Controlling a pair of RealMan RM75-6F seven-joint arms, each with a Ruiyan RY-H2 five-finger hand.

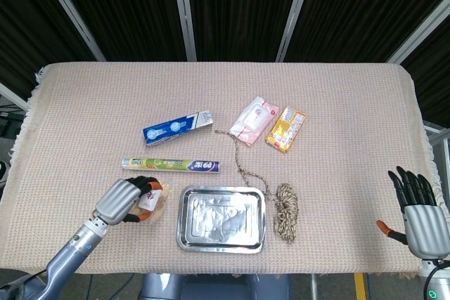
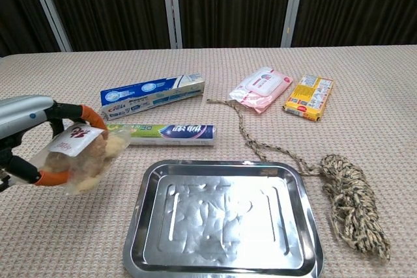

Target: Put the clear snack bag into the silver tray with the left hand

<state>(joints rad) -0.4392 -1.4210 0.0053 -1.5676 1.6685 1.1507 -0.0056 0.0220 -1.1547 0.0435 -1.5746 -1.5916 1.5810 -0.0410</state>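
My left hand (image 1: 121,200) (image 2: 29,136) grips the clear snack bag (image 2: 81,154) (image 1: 152,198), which holds brownish snacks and bears a white label. The bag hangs lifted off the cloth, just left of the silver tray (image 1: 188,238) (image 2: 146,200). The tray lies bare inside near the table's front edge. At the front right corner my right hand (image 1: 420,210) rests with its fingers spread and nothing in it.
A green and blue tube box (image 1: 171,165) (image 2: 171,133) lies just behind the held bag. A blue toothpaste box (image 1: 177,127), a pink wipes pack (image 1: 254,119), a yellow packet (image 1: 286,128) and a coiled rope (image 1: 285,211) lie behind and right of the tray.
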